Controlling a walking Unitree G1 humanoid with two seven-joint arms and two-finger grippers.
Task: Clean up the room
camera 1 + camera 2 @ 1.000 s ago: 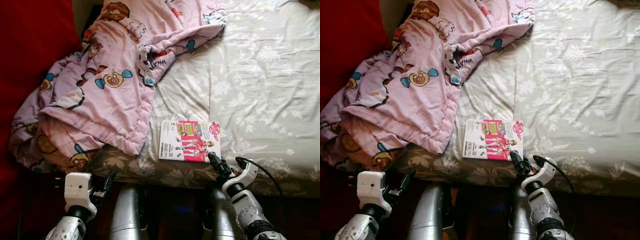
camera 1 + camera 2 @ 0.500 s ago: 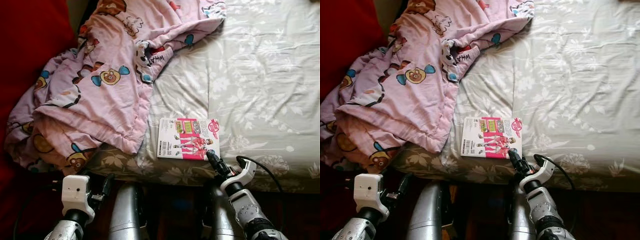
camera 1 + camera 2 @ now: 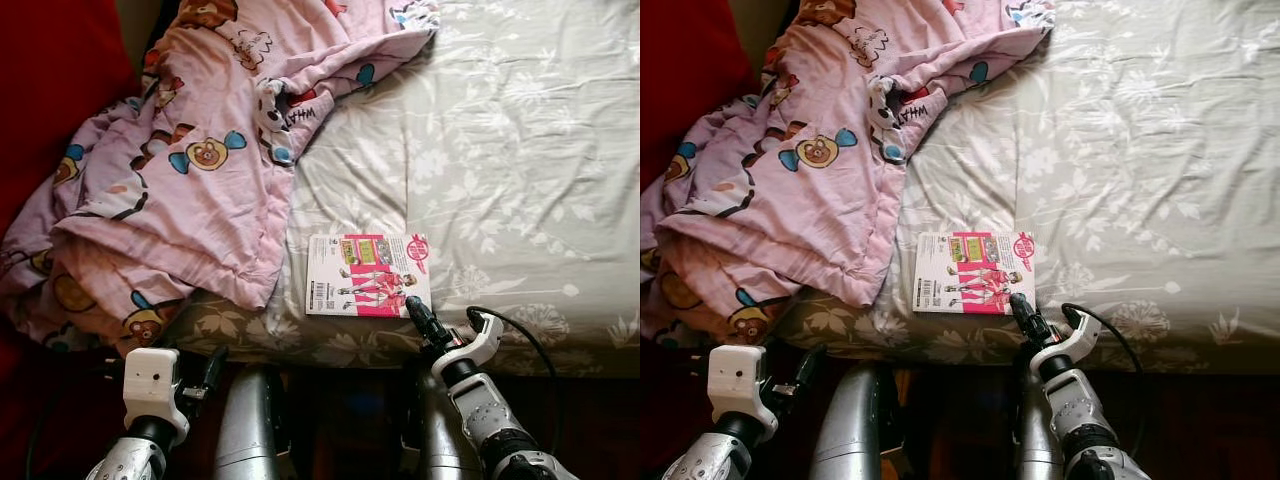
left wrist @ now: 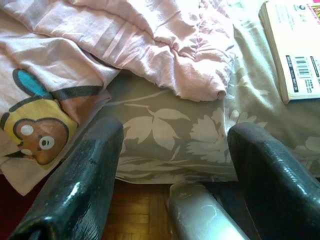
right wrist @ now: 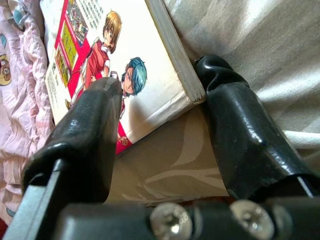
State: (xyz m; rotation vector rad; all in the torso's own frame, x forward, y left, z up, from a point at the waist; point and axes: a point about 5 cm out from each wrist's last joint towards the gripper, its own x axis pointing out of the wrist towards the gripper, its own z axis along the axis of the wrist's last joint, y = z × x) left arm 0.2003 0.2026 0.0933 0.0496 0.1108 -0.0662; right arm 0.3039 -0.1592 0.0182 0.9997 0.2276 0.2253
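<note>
Where the bed's near edge drops away toward the robot, a thin pink-and-white comic book (image 3: 368,276) lies flat on the sheet, cover up, showing cartoon figures and a barcode on its white strip. The right tool (image 3: 416,312) sits right at the book's near corner: in the right wrist view its two black fingers (image 5: 95,135) are spread apart, one lying over the printed cover and the other pressed against the page edge at the corner, so the corner sits between them without being pinched. Directly beyond this tool the book stretches away across the grey floral bed sheet (image 3: 520,150), which runs on smooth and slightly creased ahead of the tool and off to its right side. To the left of the right tool, beyond the book's far side, a rumpled pink blanket (image 3: 190,190) printed with cartoon animals is heaped over the bed, one folded edge hanging over the mattress side. The left tool (image 3: 213,368) hangs low beside the bed, below that hanging blanket edge, and touches nothing; its fingers (image 4: 85,185) are spread wide in the left wrist view, with the floral mattress side and the blanket's fold straight ahead of them and the book's barcode corner farther off toward the right tool. A red surface (image 3: 55,70) lies beyond the blanket, on the left tool's outer side.
</note>
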